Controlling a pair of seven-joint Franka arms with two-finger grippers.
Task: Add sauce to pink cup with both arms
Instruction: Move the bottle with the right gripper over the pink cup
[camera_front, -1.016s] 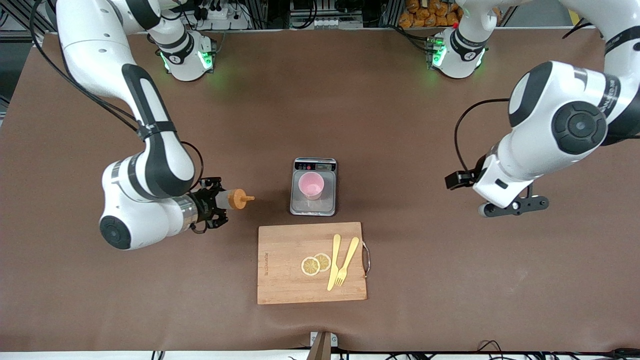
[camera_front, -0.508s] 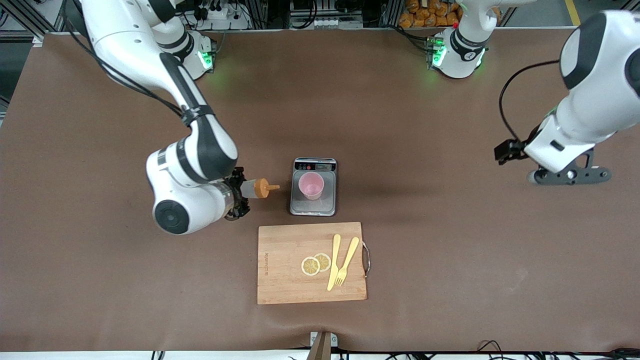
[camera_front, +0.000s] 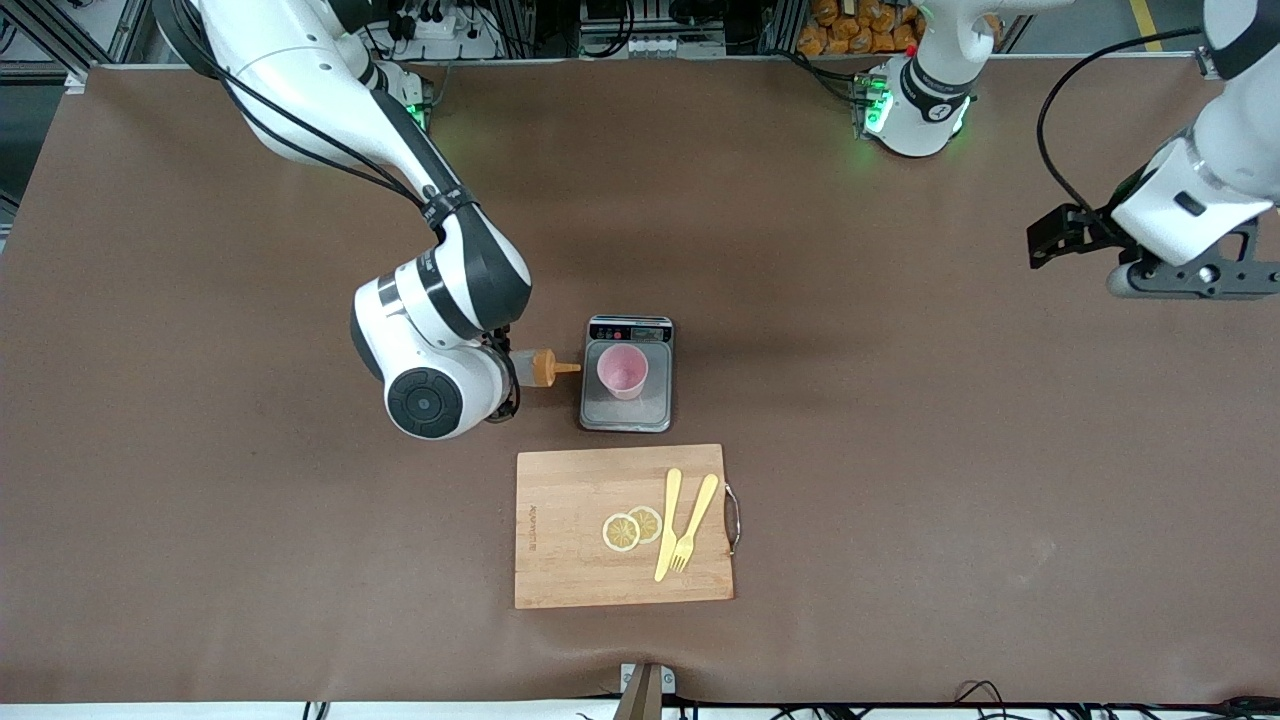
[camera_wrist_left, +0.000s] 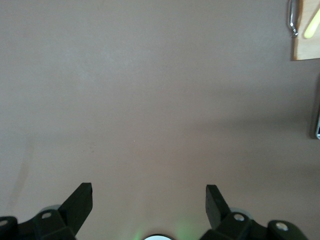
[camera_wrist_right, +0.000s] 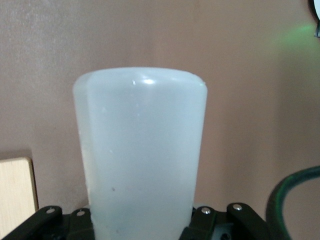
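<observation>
The pink cup (camera_front: 622, 372) stands upright on a grey scale (camera_front: 627, 412) at mid-table. My right gripper (camera_front: 508, 378) is shut on the sauce bottle (camera_front: 540, 368) and holds it level just beside the scale. The orange nozzle points at the cup and its tip stops short of the rim. In the right wrist view the translucent bottle body (camera_wrist_right: 140, 150) fills the middle and hides the right gripper's (camera_wrist_right: 140, 227) fingertips. My left gripper (camera_front: 1190, 282) is open and empty, up over bare table at the left arm's end. It also shows in the left wrist view (camera_wrist_left: 148, 197).
A wooden cutting board (camera_front: 560, 560) lies nearer the front camera than the scale. It carries two lemon slices (camera_front: 631, 528), a yellow knife (camera_front: 667, 522) and a yellow fork (camera_front: 694, 520). The board's corner shows in the left wrist view (camera_wrist_left: 306, 46) and the right wrist view (camera_wrist_right: 17, 187).
My right arm carried the bottle toward the scale, so the nozzle now nearly reaches the cup. My left arm drew away toward its end of the table and its base.
</observation>
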